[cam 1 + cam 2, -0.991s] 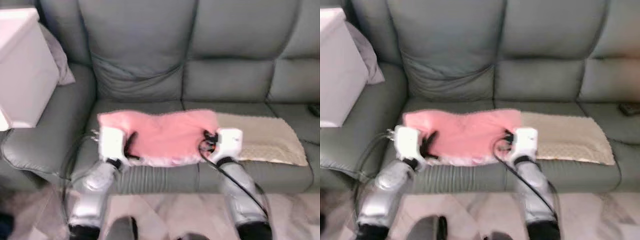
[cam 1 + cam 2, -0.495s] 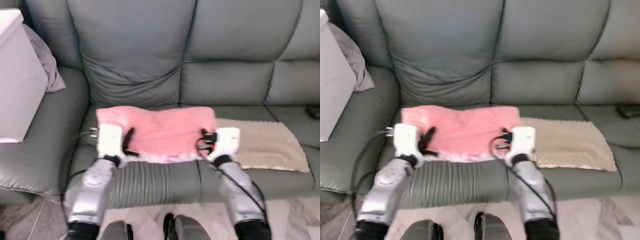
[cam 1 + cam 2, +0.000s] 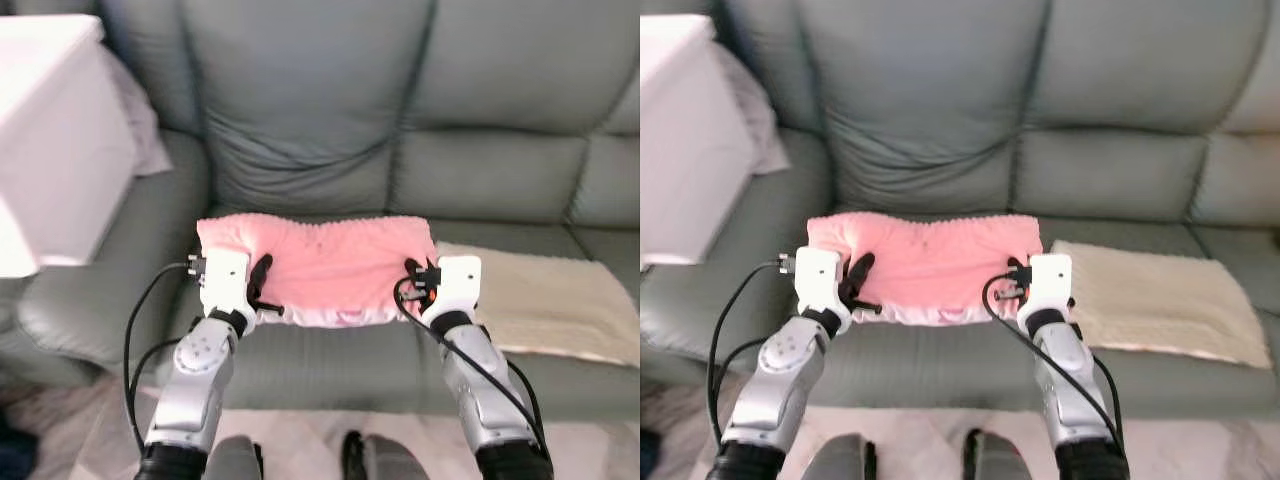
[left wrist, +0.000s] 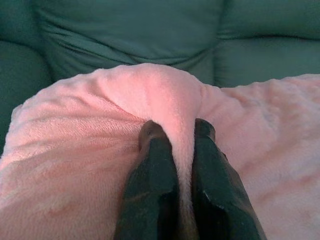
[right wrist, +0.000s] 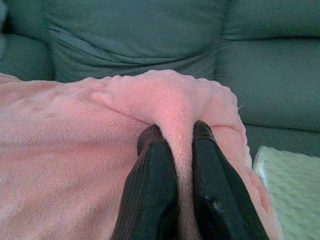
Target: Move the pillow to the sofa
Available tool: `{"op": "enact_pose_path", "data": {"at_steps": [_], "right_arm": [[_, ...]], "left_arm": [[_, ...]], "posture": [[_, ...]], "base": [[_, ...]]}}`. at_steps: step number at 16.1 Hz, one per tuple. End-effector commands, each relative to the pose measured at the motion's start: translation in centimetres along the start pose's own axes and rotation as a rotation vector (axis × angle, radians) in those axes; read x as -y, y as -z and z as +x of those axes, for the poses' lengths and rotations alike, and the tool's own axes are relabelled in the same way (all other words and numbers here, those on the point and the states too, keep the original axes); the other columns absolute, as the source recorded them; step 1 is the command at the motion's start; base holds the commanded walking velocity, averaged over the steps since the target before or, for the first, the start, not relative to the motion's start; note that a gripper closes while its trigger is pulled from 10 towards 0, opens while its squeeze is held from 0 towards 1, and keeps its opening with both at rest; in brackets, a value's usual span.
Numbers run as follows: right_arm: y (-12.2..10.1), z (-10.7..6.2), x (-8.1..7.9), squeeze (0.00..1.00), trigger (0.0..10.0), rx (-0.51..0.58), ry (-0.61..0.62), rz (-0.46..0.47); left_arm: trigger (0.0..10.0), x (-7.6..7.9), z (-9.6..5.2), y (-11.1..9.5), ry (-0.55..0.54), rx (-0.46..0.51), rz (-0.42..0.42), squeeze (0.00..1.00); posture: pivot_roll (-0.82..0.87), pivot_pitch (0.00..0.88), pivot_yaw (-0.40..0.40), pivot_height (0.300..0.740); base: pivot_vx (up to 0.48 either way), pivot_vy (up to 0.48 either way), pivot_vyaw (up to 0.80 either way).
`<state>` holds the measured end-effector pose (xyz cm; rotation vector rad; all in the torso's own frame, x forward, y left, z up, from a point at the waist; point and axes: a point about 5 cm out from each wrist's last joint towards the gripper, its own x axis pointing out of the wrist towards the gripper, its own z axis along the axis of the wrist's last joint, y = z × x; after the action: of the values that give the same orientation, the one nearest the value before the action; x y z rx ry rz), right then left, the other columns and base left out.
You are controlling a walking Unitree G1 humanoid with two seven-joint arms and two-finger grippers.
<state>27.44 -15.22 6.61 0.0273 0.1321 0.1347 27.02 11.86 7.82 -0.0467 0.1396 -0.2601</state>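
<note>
No higher than a second ago, and held as before. Grey sofa (image 3: 480, 110) across the back. White box (image 3: 50, 140) at 9 o'clock. Beige mat (image 3: 560, 305) at 3 o'clock. Pink pillow (image 3: 330, 265) mid-seat, pinched by left gripper (image 4: 176, 131) and right gripper (image 5: 175, 132).

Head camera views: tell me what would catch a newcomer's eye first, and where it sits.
The pink pillow stands out most, stretched over the front of the grey-green sofa seat. The left claw pinches its left edge and the right claw its right, fabric bunched between the black fingers. A beige mat lies on the seat to the pillow's right, and a white box sits on the sofa's left armrest.
</note>
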Motion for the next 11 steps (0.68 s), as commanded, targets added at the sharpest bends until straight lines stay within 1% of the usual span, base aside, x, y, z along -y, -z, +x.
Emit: {"op": "enact_pose_path", "data": {"at_steps": [1,2,4,6,9,10,11], "right_arm": [[-0.16,0.03,-0.25,0.00,10.0,0.013,-0.007,-0.001],[-0.12,0.00,-0.29,0.00,10.0,0.012,-0.008,0.000],[-0.02,-0.05,-0.36,0.00,10.0,0.009,-0.010,0.001],[0.11,-0.07,-0.41,0.00,10.0,0.005,-0.014,0.002],[0.20,-0.12,-0.41,0.00,10.0,0.001,-0.014,0.001],[0.28,-0.18,-0.35,0.00,10.0,-0.001,-0.010,0.000],[0.43,-0.38,-0.20,0.00,10.0,-0.002,0.002,0.001]], "left_arm": [[10.0,-0.42,-0.17,-0.02,-0.018,-0.004,0.019,0.00],[10.0,-0.44,-0.21,-0.07,-0.021,0.002,0.020,0.00],[10.0,-0.44,-0.23,-0.35,-0.038,0.026,0.065,0.00],[10.0,-0.33,-0.25,-0.19,-0.031,0.021,0.045,0.00],[10.0,-0.17,-0.50,-0.05,0.001,0.028,0.065,0.00],[10.0,-0.21,-0.62,0.03,-0.004,0.022,0.083,0.00],[10.0,-0.68,-0.86,0.40,-0.033,0.006,0.122,0.00]], "posture": [[-0.01,0.115,-0.038,0.740],[-0.01,0.116,-0.038,0.740],[0.00,0.114,-0.040,0.740],[0.00,0.113,-0.040,0.740],[0.00,0.115,-0.039,0.740],[0.00,0.117,-0.038,0.740],[0.00,0.123,-0.038,0.740]], "base": [[0.000,0.480,0.00],[0.000,0.480,0.00],[0.000,0.000,0.00],[0.000,0.000,0.00],[0.000,0.000,0.00],[0.000,0.000,0.00],[0.000,0.000,0.00]]}}
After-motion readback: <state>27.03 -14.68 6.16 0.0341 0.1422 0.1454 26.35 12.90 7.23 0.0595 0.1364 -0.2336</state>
